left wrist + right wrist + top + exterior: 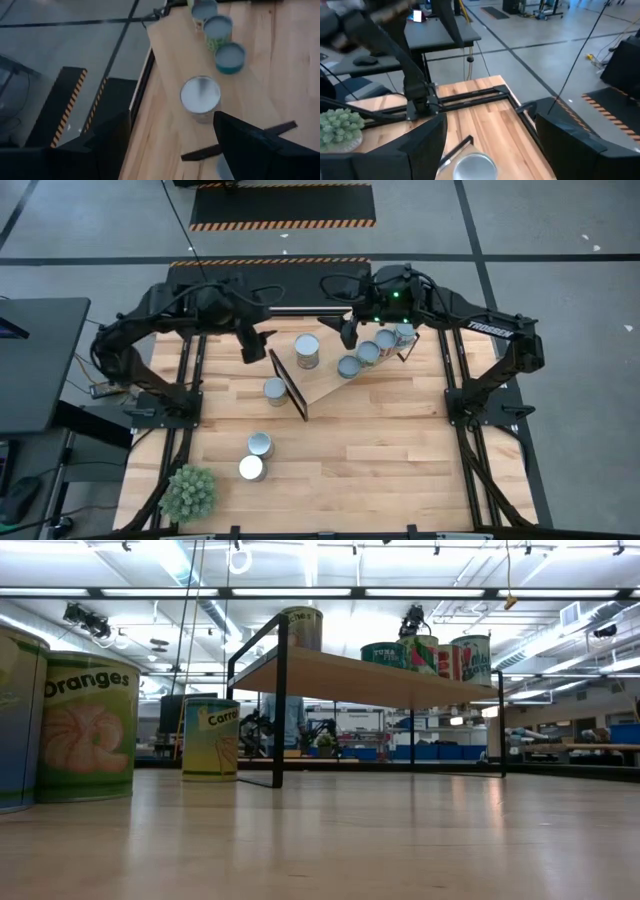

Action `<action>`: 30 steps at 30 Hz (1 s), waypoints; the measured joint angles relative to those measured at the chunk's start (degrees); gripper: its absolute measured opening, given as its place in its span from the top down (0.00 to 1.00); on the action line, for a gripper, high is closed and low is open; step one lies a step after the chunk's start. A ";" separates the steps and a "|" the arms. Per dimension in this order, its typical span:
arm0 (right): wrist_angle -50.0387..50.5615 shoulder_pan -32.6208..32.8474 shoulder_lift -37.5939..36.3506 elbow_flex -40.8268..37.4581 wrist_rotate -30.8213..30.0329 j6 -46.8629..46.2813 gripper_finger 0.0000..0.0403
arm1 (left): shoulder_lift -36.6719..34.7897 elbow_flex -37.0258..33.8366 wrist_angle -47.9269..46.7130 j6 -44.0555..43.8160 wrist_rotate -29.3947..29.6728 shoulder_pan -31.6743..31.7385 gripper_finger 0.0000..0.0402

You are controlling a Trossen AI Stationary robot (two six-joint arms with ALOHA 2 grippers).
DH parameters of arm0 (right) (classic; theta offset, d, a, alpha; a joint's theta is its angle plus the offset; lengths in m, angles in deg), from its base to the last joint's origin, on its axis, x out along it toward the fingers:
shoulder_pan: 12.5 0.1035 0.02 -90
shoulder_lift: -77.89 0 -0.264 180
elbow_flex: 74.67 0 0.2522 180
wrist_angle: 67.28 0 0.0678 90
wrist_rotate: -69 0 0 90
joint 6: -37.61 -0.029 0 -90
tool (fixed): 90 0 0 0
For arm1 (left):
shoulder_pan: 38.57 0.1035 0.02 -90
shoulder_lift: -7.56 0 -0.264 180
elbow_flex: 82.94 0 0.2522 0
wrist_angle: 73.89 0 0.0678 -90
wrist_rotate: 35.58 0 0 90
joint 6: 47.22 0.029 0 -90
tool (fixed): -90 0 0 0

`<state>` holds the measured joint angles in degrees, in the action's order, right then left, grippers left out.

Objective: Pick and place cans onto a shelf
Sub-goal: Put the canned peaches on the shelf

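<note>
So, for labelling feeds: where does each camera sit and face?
High: overhead, looking straight down on the light-wood plank shelf; both dark arms show.
Low: table height, level across to the shelf; no arm clearly shows.
Left wrist: above a silver-topped metal can; open left gripper shows.
Right wrist: facing the spiky green plant; open right gripper shows.
High and low share the shelf.

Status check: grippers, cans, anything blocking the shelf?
Left gripper and right gripper both open, empty, above shelf. Five cans on it; three on table: one beside shelf, two near plant. Nothing blocking.
</note>
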<state>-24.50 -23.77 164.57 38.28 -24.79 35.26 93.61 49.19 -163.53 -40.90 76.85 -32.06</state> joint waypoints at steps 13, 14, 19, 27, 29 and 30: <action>1.82 1.01 7.80 6.66 1.00 -0.94 0.23 | -22.78 -38.06 24.73 -11.72 1.38 -1.00 0.28; 2.30 1.01 8.91 7.98 1.40 -0.42 0.23 | -24.44 -39.60 25.59 -12.46 1.40 -1.01 0.28; 8.17 1.03 14.85 16.26 3.99 1.21 0.23 | -30.53 -47.35 30.08 -15.68 1.55 -0.85 0.28; 13.67 0.61 22.77 27.25 5.87 3.57 0.23 | -39.74 -57.49 35.55 -21.58 2.13 -0.83 0.28; 15.14 0.43 24.07 29.56 6.64 3.59 0.23 | -42.28 -59.98 37.17 -23.82 2.21 -0.83 0.28; 16.27 0.29 24.55 30.33 6.74 3.62 0.23 | -43.53 -61.43 37.42 -24.54 2.32 -0.83 0.28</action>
<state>-8.23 -23.48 189.12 68.61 -18.04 38.89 50.08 -12.24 -126.11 -65.44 79.17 -32.89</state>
